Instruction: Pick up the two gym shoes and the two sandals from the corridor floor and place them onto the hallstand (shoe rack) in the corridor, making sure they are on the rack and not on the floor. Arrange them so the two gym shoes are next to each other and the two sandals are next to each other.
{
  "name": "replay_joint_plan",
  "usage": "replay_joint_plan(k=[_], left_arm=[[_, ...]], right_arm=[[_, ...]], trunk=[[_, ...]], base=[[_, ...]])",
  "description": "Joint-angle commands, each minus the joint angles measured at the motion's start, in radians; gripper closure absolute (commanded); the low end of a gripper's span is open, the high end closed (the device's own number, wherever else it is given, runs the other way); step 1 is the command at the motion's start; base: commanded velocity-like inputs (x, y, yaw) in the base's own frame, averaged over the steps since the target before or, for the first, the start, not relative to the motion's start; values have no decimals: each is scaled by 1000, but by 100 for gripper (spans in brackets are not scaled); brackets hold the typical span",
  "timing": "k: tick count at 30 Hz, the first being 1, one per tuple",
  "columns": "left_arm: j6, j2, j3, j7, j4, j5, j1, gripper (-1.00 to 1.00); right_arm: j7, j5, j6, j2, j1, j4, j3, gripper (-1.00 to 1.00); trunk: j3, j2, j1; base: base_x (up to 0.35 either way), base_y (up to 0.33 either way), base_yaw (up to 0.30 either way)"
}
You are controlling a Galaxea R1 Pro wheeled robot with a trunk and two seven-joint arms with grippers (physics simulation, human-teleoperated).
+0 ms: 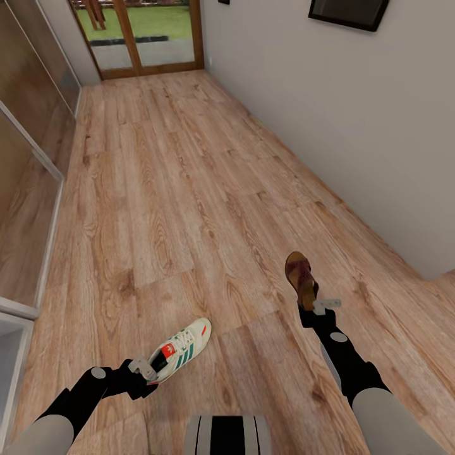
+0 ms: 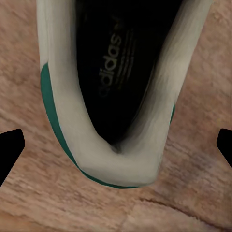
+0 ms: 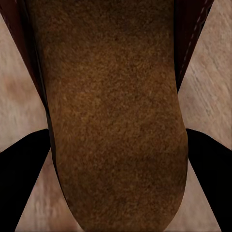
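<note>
Left gripper [image 1: 146, 368] open around gym shoe [image 1: 183, 349]; right gripper [image 1: 321, 308] on sandal [image 1: 301, 273]; gym shoe still on corridor floor [image 1: 177, 208]; racking still ahead

- The wood-plank floor [image 1: 177, 208] is running down the corridor toward a glass door [image 1: 142, 31].
- A white sneaker [image 1: 183, 349] and a brown sandal [image 1: 301, 273] are showing over the floor; whether the sandal is touching it is unclear.

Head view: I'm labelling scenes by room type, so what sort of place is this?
Most likely a home corridor: a long narrow wood-plank floor runs between a plain wall and glass panels to a wood-framed glass door with grass beyond.
</note>
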Motion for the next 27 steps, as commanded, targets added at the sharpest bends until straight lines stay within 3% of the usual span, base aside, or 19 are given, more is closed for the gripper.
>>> replay_joint_plan(k=[1,27], left_arm=[[1,-1,8,-7,-1,-7,0,-100],[1,1,7,0,-1,-7,2,-100]], right_arm=[[2,10,1,1,-1,-1,-3,100],[2,10,1,1,0,-1,-3,100]], trunk=[[-5,-1,0],[-5,-1,0]], base=[[0,0,0],[26,0,0]])
